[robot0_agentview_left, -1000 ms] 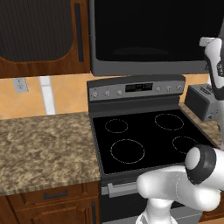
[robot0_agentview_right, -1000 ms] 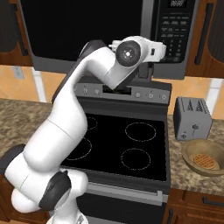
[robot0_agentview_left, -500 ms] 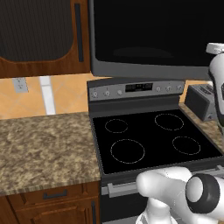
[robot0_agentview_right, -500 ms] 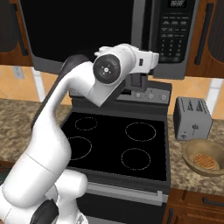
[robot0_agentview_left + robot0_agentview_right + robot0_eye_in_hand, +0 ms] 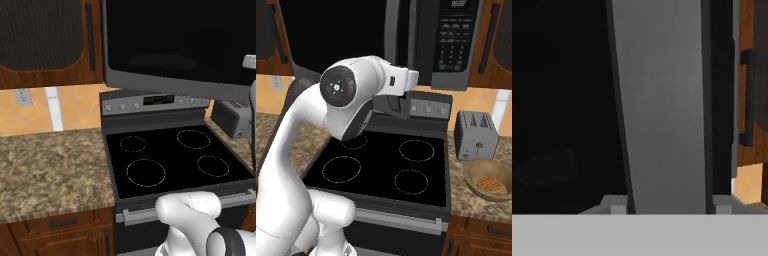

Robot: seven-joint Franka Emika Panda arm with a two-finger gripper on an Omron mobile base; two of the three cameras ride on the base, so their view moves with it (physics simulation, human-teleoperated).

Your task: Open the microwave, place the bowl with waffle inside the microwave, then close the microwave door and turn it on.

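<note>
My jaws sit apart on either side of the long vertical grey handle bar of the glossy black glass microwave door, not visibly touching it. The wooden bowl with a waffle rests on the speckled stone countertop, beside the small grey toaster.

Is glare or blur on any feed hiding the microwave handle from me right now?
Hand view: handle sharp and evenly lit, soft-edged from closeness; door glass beside it near black with a faint pale reflection. Right base view: handle clear, no glare, lower end behind the arm. Left base view: microwave door shows only a dim sheen.
</note>
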